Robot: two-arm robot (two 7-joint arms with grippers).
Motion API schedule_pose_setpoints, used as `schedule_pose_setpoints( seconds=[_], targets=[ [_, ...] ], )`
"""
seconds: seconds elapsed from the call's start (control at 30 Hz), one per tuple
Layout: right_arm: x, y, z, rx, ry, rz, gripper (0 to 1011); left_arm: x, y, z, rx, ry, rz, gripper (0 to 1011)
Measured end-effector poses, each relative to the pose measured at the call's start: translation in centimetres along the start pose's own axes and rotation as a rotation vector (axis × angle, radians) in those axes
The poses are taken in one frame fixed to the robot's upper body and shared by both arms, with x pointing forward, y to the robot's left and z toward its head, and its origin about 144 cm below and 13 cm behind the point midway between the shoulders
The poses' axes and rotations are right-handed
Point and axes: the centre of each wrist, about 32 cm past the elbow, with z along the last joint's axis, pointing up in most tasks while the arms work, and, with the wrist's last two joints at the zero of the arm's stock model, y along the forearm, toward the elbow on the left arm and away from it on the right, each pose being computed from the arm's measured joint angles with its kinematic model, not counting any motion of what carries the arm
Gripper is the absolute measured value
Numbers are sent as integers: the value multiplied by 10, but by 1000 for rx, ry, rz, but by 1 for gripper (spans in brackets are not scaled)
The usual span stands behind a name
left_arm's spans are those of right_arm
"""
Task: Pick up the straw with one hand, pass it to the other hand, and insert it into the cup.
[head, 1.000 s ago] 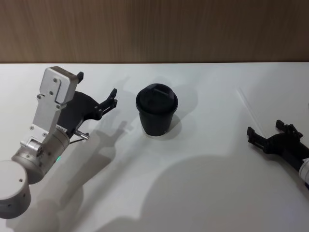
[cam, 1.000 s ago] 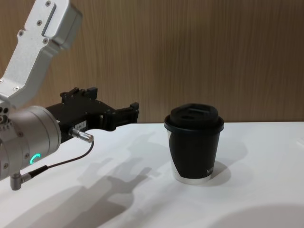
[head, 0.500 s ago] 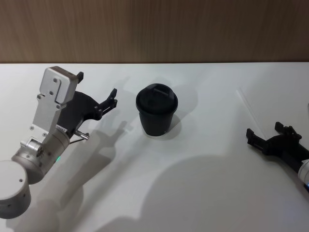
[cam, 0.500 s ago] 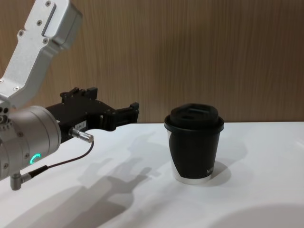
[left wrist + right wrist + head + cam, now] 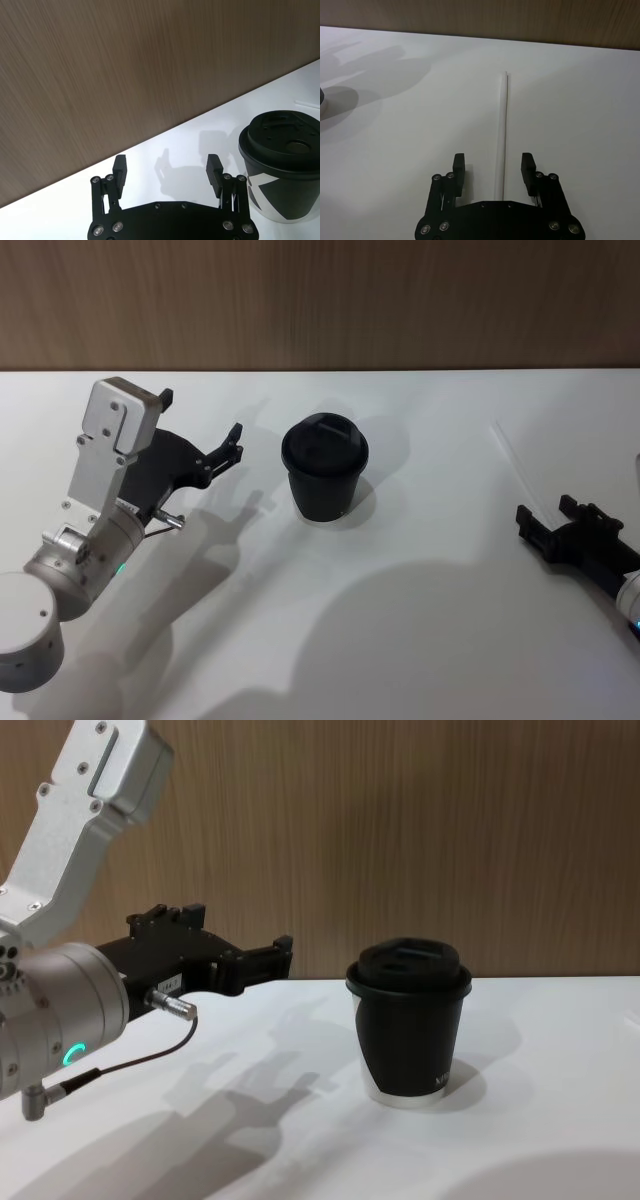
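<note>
straw (image 5: 503, 125) thin white tube, matte blk cup (image 5: 325, 468)

Left arm (image 5: 60, 560) enters head view from approx. 8 o'clock and rises twd 1–2 o'clock, w/ the silver wrist block (image 5: 112, 445) on top. Left gripper (image 5: 200, 418) sits at approx. 9–10 o'clock, aimed twd 2 o'clock and held aloft in chest view. Its fingers (image 5: 120, 167) are spread wide, pads parallel. Right gripper (image 5: 545, 508) sits at approx. 3–4 o'clock by the frame edge, aimed twd 10 o'clock. Its fingers (image 5: 459, 165) are spread apart too, pads parallel, gap even.
</note>
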Motion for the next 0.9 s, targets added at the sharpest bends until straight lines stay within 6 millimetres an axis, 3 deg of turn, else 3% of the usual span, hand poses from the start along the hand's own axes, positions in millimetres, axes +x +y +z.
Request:
schedule_pose_setpoints(
  seconds=[0.63,0.9],
  targets=[
    [0,0,0,-2,-1,-1,111,0,0,0,0,0,0,1003],
    [0,0,0,-2,-1,-1,18,0,0,0,0,0,0,1003]
  ],
)
